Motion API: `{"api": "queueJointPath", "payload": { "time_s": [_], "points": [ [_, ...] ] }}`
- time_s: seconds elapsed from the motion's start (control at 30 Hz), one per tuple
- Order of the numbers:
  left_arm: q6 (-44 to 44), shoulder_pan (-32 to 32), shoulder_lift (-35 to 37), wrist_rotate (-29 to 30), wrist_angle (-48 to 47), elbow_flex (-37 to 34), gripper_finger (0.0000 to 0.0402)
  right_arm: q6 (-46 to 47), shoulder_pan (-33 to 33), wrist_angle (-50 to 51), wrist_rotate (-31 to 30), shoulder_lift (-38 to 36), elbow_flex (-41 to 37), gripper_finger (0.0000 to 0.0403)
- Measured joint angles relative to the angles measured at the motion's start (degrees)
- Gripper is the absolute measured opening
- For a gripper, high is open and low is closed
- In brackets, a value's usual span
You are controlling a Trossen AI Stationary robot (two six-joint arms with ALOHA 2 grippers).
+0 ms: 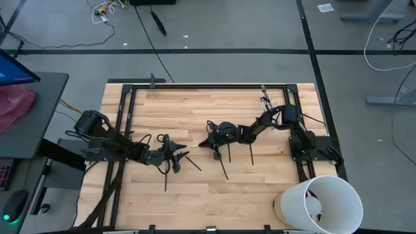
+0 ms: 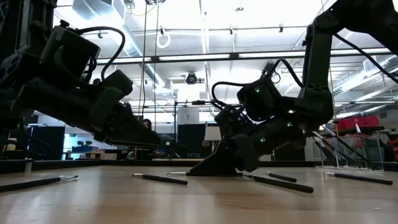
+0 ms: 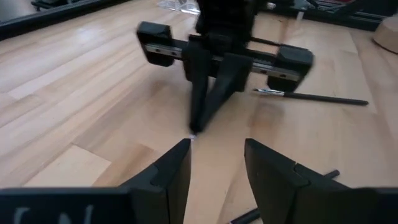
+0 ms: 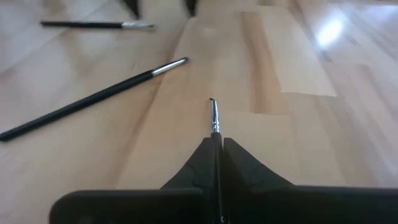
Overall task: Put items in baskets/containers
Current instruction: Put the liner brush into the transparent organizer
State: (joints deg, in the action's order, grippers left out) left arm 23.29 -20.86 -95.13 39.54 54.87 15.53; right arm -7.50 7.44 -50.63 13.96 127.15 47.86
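Makeup brushes point(image 1: 223, 167) lie scattered on the wooden table point(image 1: 195, 104) around its middle, several of them between and near the two arms, and one thin brush point(image 4: 214, 118) is pinched in the right gripper point(image 4: 217, 146), whose fingers are pressed together with the brush tip sticking out past them just above the wood. Left gripper point(image 3: 214, 165) hovers low at the table's left-centre, fingers parted with nothing between them, pointing at the right gripper just beside it. A white bucket point(image 1: 325, 203) stands at the near right corner.
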Motion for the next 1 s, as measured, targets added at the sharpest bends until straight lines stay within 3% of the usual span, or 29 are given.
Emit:
{"api": "queueJointPath", "payload": {
  "time_s": [0.3, 0.63, 0.8, 1.0],
  "points": [
    [0.07, -1.86, 3.53, -3.16, -0.59, -0.22, 0.0137, 6.17, 0.12, -6.64, -0.62, -0.39, -0.37, 0.001],
    [7.25, -5.07, 3.11, 4.76, -0.28, -3.34, 0.0133, 11.98, 0.05, -16.56, 0.13, -0.39, -0.29, 0.0009],
    [4.41, -4.26, 0.6, 5.5, 3.82, -3.14, 0.0135, 16.6, -0.3, -26.34, 1.06, -0.46, -0.22, 0.0008],
    [-2.83, -1.81, -3.58, 6.53, 19.17, -3.07, 0.0135, 19.47, -1.88, -34.45, 3.24, -0.52, -0.14, 0.0008]
  ]
}}
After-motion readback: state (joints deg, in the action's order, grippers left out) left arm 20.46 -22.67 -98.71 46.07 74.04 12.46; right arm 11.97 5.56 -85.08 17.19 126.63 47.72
